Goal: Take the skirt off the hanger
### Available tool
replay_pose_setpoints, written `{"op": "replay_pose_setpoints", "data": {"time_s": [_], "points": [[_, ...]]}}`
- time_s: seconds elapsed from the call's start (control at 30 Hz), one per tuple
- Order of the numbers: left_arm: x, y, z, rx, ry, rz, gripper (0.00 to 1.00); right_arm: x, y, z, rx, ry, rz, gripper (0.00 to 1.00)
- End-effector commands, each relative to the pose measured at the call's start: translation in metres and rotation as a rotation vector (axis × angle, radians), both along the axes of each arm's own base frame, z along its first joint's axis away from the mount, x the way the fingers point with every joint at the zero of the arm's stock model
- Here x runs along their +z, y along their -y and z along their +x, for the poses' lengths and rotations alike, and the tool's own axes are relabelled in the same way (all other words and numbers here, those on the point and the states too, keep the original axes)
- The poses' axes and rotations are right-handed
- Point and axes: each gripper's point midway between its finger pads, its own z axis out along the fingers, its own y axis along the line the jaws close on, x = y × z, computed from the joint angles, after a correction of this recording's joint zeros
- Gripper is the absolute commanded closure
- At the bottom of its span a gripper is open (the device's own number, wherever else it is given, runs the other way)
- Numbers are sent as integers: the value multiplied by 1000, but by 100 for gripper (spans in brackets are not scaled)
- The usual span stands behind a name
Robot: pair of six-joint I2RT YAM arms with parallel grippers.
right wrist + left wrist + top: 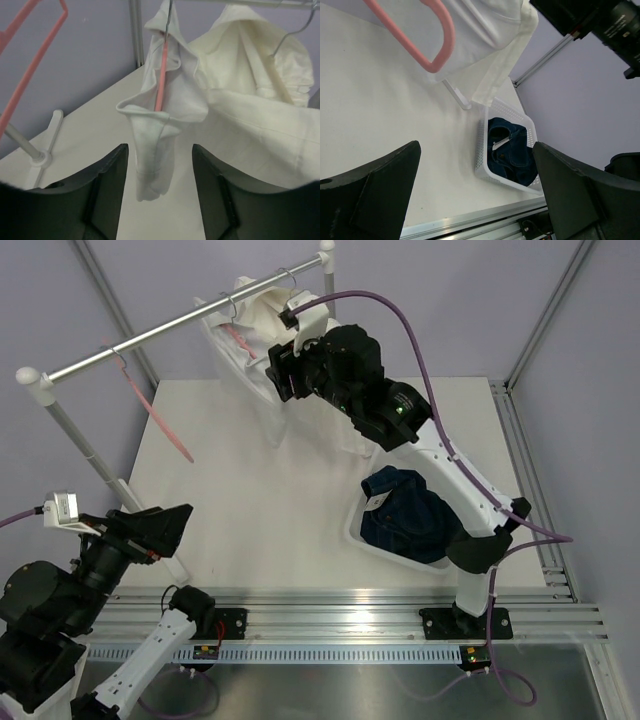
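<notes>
**A:** Where is the skirt?

**B:** On its pink hanger (161,70), at the rail's (170,326) far end, 12 o'clock on the bench (260,490). The skirt (167,100) hangs bunched there. My right hand (159,155) faces it with fingers spread and pinches nothing. I think I'm lined up for the loose lower fold.

**A:** And the left hand?

**B:** My left hand (475,147) is spread too, raised at 8 o'clock, out of the way.

**A:** What do the wrist views add?

**B:** From above, my arm hides the cloth. The right wrist shows a second white garment (260,65) at 2 o'clock. The left wrist shows the basket (482,150) holding denim (512,155), probably where the skirt goes.
</notes>
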Motion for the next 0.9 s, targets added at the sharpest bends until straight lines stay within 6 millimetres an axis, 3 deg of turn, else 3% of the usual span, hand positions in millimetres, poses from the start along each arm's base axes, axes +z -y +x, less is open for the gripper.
{"op": "replay_pose_setpoints", "data": {"time_s": [0.0, 0.43, 0.47, 0.53, 0.57, 0.67, 0.7, 0.83, 0.87], "points": [[8, 8, 8, -27, 30, 9, 1, -14, -11, -5, 73, -13, -39, 41], [1, 9, 11, -26, 16, 19, 1, -48, -30, 13, 77, -50, -82, 40], [2, 10, 10, -29, 17, 19, 1, -57, -35, 19, 80, -59, -96, 46], [3, 10, 9, -33, 16, 19, 1, -51, -37, 21, 90, -49, -89, 58], [6, 9, 8, -33, 24, 19, 1, -58, -42, 24, 93, -56, -98, 64], [10, 14, 6, -67, 38, 38, 4, -53, -45, 23, 115, -38, -98, 94], [11, 18, 5, -92, 36, 43, 5, -53, -47, 24, 116, -32, -94, 100], [9, 34, 7, -171, 10, 52, 6, -41, -44, 21, 125, 3, -64, 100], [9, 37, 8, -183, 6, 48, 6, -29, -40, 16, 129, 24, -45, 100]]}}
